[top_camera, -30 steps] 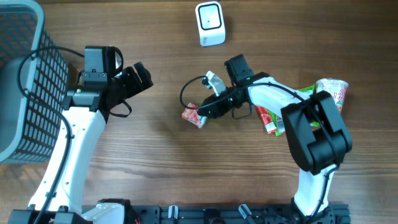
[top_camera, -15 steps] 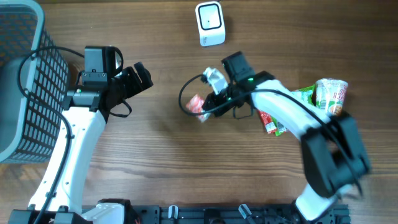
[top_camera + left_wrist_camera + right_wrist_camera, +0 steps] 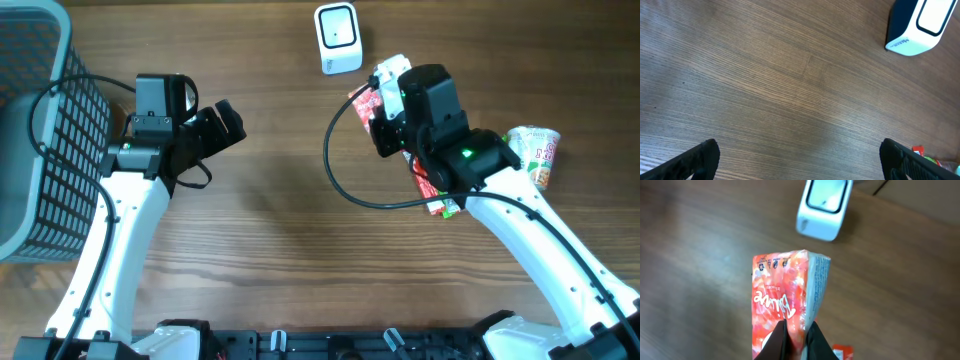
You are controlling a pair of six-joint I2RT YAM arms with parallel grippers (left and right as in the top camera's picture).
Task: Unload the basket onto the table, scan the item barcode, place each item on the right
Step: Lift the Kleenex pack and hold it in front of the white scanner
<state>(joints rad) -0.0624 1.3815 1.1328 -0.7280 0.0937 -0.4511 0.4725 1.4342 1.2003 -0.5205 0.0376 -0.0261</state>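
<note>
The red packet carries white script lettering running sideways along its face. It is too blurred to read with certainty. A row of small round symbols sits along its top edge, and one side panel is pale blue and white. The right fingers are pinched narrow on the packet's lower end, holding it up off the wooden counter. The white scanner lies near the far edge of the counter. From the right wrist, its pale, dark-rimmed window sits just beyond the packet's top edge, near it but not touching. Some small print on the scanner's side shows from the left wrist, too fine to make out.

From overhead, the right wrist body covers much of the packet, so only a red corner shows. A black cable loops from that wrist over the counter. Behind the right arm stand a cup with red and green print and some red and green packets, partly hidden. A grey wire basket sits at the left edge. The left fingers are spread wide over bare wood, holding nothing.

A second ago the packet was low near the middle of the counter. It has since been carried up beside the scanner, and the left arm has not moved.
</note>
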